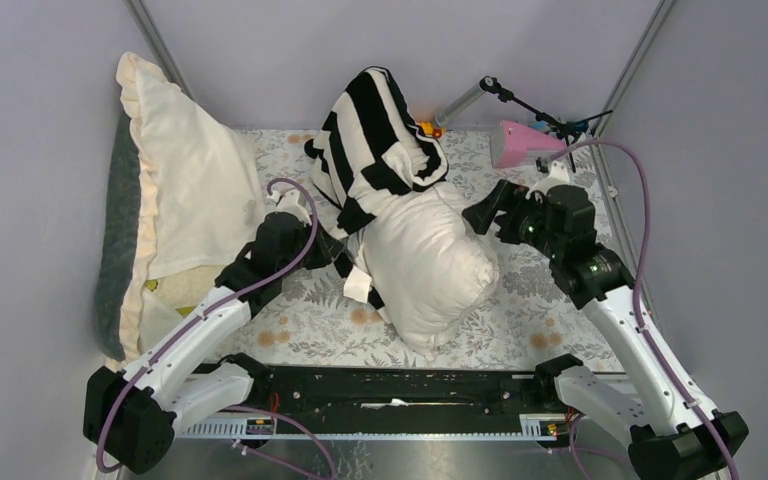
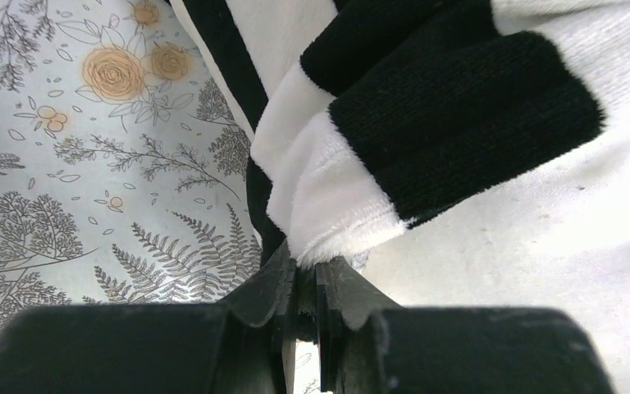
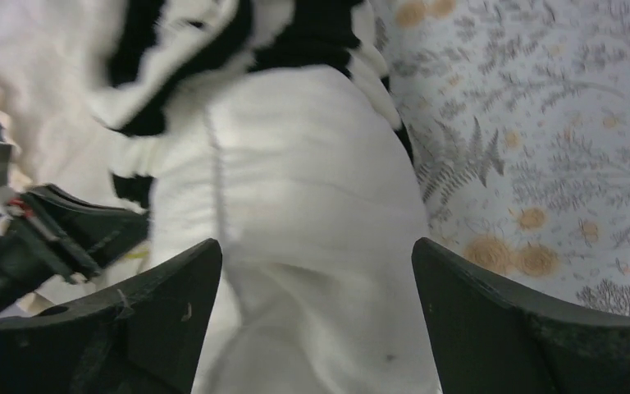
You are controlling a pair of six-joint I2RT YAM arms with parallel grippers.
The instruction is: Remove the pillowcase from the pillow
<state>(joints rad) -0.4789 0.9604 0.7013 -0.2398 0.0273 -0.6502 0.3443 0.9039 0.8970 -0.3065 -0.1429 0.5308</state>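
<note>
The off-white pillow (image 1: 430, 265) lies between the arms, its long axis running from the bare near end to the far end, where the striped pillowcase (image 1: 375, 140) sits bunched. The left gripper (image 2: 307, 279) pinches the pillowcase's hem at the pillow's left flank. The right gripper (image 3: 317, 263), jaws spread and empty, faces the bare right flank.

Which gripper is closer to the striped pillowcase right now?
Left. The left gripper is pinched shut on the pillowcase edge; the right gripper is open at the bare pillow, off the stripes.
</note>
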